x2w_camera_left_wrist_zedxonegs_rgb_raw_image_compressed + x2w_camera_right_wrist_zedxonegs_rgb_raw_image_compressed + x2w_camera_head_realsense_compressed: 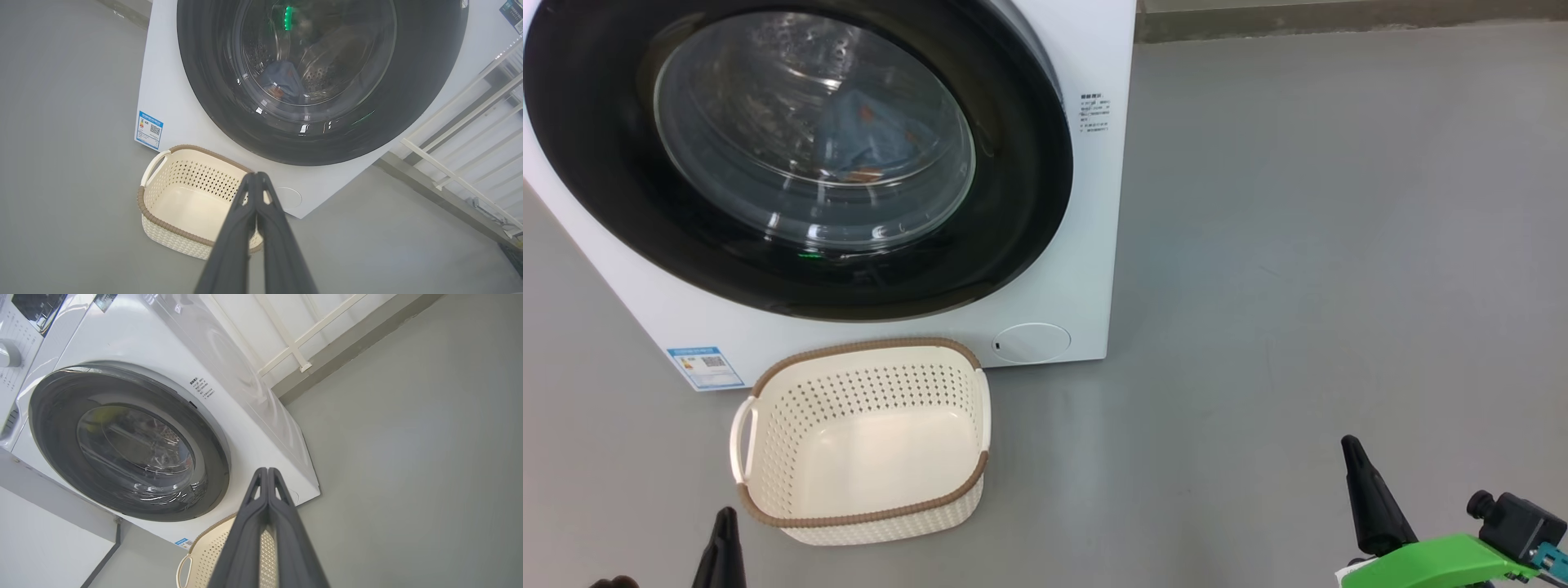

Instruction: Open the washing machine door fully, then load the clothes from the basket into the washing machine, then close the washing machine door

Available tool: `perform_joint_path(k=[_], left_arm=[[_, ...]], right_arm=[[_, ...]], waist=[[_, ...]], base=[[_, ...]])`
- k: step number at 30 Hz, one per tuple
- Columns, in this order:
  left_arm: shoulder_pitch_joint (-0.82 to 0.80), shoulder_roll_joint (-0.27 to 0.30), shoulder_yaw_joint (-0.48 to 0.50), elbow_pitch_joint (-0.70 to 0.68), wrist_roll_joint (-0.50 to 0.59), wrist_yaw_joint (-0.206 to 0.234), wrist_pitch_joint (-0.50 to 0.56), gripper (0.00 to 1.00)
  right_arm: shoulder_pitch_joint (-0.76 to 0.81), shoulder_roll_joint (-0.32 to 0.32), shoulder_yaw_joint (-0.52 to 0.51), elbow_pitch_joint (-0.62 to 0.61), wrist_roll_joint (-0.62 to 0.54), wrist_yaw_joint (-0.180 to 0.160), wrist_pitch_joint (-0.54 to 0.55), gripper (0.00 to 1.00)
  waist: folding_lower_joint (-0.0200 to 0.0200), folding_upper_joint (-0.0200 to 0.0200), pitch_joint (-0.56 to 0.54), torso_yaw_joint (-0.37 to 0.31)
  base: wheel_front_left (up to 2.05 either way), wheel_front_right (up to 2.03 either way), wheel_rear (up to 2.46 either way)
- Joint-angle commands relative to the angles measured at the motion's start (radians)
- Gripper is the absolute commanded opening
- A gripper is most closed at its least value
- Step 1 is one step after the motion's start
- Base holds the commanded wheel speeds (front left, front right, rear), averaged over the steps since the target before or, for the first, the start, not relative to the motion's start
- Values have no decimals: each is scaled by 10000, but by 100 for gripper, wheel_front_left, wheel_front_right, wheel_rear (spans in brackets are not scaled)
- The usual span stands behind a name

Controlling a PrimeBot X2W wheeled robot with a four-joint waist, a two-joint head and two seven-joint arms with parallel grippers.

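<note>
The washing machine [1086, 269] is a white front-loader standing on the grey floor. Its door [1013, 204], black-rimmed with a glass bowl, lies flat against the front. Through the glass I see the light-blue clothes [862, 135] with orange motifs inside the drum, also the clothes [282, 81] in the left wrist view. The cream basket [866, 445] with a brown rim sits just in front of the machine and holds nothing. My left gripper [723, 516] is held high, back from the basket, shut and holding nothing. My right gripper [1352, 445] is shut over bare floor, far right of the basket.
A small round white flap [1031, 343] and a blue label [706, 367] mark the machine's lower front. A white railing [470, 134] and a low wall ledge run beside the machine. Open grey floor [1339, 245] stretches to the machine's right.
</note>
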Motion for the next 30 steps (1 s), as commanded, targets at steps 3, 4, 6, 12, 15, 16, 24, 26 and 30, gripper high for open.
perform_joint_path(k=[3,4,6,12,15,16,24,26,30], left_arm=[[-554,182,111,-146,-646,-10,171,0],[-570,184,111,-136,-763,-10,201,0],[-602,187,113,-117,-997,-10,259,0],[-698,198,118,-61,-1696,-11,435,0],[-730,202,119,-43,-1930,-12,494,0],[-746,203,120,-33,-2047,-12,523,0],[-874,218,127,42,-2984,-14,759,0],[-906,222,128,61,-3218,-14,818,0],[-971,229,131,98,-3687,-15,935,0]], right_arm=[[-436,-75,-30,-203,612,-4,153,0],[-444,-75,-39,-198,717,-4,182,0],[-461,-75,-56,-188,927,-4,239,0],[-509,-76,-109,-156,1551,-5,410,0],[-525,-75,-127,-145,1760,-5,468,0],[-533,-75,-137,-140,1865,-5,497,0],[-599,-73,-212,-98,2699,-6,730,0],[-615,-72,-231,-87,2907,-6,788,0],[-648,-70,-269,-66,3323,-6,906,0]], waist=[[-1,0,-3,-13],[-1,0,-4,-16],[-1,0,-5,-22],[-1,0,-9,-40],[-1,0,-10,-47],[-1,0,-11,-50],[-1,0,-16,-75],[-1,0,-17,-81],[-1,0,-20,-93]], base=[[0,0,0],[0,0,0],[0,0,0],[0,0,0],[0,0,0],[0,0,0],[0,0,0],[0,0,0],[0,0,0]])
